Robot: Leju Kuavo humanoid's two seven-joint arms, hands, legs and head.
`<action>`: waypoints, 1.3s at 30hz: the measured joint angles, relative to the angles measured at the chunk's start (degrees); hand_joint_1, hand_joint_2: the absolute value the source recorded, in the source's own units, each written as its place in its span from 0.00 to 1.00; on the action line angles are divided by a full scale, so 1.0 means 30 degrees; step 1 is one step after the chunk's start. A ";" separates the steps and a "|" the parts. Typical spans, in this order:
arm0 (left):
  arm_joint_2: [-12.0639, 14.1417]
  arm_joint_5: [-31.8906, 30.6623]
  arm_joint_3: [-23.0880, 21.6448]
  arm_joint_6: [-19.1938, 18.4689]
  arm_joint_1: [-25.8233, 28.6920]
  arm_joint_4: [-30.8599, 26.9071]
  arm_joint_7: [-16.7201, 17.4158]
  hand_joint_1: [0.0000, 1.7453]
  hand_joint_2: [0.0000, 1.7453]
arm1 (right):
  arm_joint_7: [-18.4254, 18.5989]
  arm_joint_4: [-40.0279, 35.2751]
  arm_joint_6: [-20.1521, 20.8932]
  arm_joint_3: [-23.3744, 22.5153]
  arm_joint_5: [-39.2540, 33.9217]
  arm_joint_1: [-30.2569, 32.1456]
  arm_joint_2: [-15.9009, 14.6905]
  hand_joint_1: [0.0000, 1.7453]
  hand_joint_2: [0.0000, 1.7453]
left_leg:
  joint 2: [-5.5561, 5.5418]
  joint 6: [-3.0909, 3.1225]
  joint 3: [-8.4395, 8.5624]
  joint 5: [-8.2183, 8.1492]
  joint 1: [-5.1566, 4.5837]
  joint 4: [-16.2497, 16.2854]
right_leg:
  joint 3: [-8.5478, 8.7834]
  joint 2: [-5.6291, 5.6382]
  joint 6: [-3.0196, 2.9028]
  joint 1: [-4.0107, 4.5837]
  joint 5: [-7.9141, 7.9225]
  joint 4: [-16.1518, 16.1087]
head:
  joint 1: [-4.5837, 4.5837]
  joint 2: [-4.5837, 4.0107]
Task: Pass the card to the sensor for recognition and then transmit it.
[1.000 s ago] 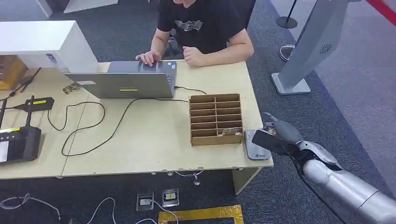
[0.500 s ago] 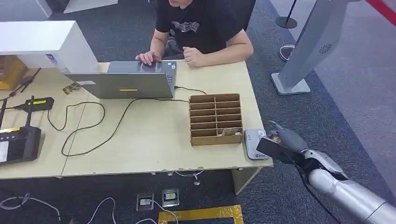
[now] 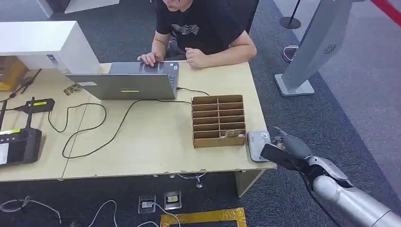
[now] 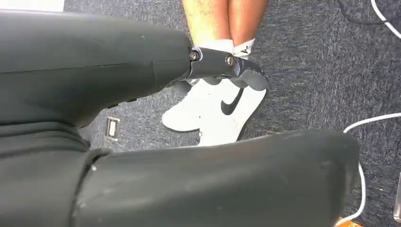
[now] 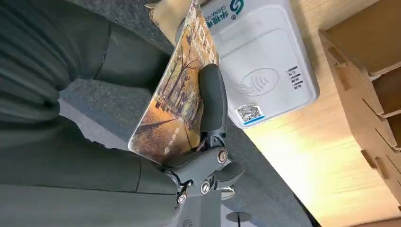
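My right hand [image 3: 289,150] hangs just off the table's front right corner and pinches a card [image 5: 176,90] with an orange autumn picture between thumb and a dark finger [image 5: 211,101]. In the head view the card [image 3: 278,155] looks dark and edge-on. The white card sensor [image 3: 257,143] lies on the table corner, just beside the card; the right wrist view shows its contactless symbol [image 5: 259,81]. The card stands tilted off the sensor's edge, over the carpet. My left hand [image 4: 222,68] hangs low over the floor, fingers curled in with nothing in them.
A cardboard divider box [image 3: 218,120] stands left of the sensor. A person [image 3: 203,28] types on a laptop [image 3: 127,82] at the far side. Cables [image 3: 90,127] and a black device [image 3: 19,144] lie at the left. A grey stand [image 3: 312,47] rises at the right.
My right hand has drawn back with the card, down and to the right, off the sensor to beyond the table's corner. The person leaned slightly forward.
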 joint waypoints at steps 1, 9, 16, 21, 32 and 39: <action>0.0000 -0.0014 0.0000 0.0000 -0.0001 0.0000 -0.0007 0.00 0.00 | 0.0051 0.0000 0.0015 -0.0007 0.0029 0.0069 0.0015 1.00 1.00 | 0.0000 0.0000 0.0000 0.0000 0.0000 0.0000 | 0.0000 0.0000 0.0000 0.0000 0.0000 0.0000 | 0.0007 0.0000; 0.0000 -0.0044 0.0000 0.0000 -0.0014 0.0000 -0.0007 0.00 0.00 | 0.0102 0.0000 -0.0080 -0.0342 0.0182 0.0742 0.0255 1.00 1.00 | 0.0001 0.0000 -0.0002 0.0000 0.0000 -0.0001 | -0.0001 0.0001 0.0000 0.0000 -0.0001 0.0000 | 0.0007 0.0000; 0.0007 -0.0051 0.0000 0.0000 -0.0018 0.0000 -0.0007 0.00 0.00 | 0.0073 -0.0007 -0.0080 -0.0474 0.0342 0.0918 0.0357 1.00 1.00 | 0.0004 0.0000 0.0003 0.0000 0.0000 -0.0002 | 0.0002 0.0005 0.0000 0.0000 0.0000 -0.0001 | 0.0000 0.0000; 0.0000 -0.0036 0.0000 0.0000 -0.0018 0.0000 -0.0007 0.00 0.00 | 0.0014 0.0000 -0.0080 -0.0488 0.0466 0.0941 0.0386 1.00 1.00 | 0.0008 0.0000 0.0012 0.0000 0.0000 -0.0001 | 0.0007 0.0010 0.0001 0.0000 0.0001 -0.0001 | 0.0007 0.0000; 0.0058 -0.0014 0.0000 0.0000 -0.0019 0.0000 -0.0022 0.00 0.00 | 0.0859 -0.0851 -0.0627 -0.1784 0.1529 0.0583 -0.0400 1.00 1.00 | 0.0006 0.0000 0.0001 0.0000 -0.0006 0.0000 | 0.0007 0.0007 0.0002 -0.0007 0.0002 0.0001 | 0.0007 0.0000; 0.0066 -0.0014 0.0000 0.0000 -0.0018 0.0000 -0.0029 0.00 0.00 | 0.1115 -0.2383 0.0459 -0.3739 0.1756 -0.0786 -0.1319 1.00 1.00 | 0.0006 0.0000 0.0004 0.0001 -0.0006 0.0000 | 0.0008 0.0001 0.0002 -0.0008 0.0002 0.0000 | 0.0007 0.0000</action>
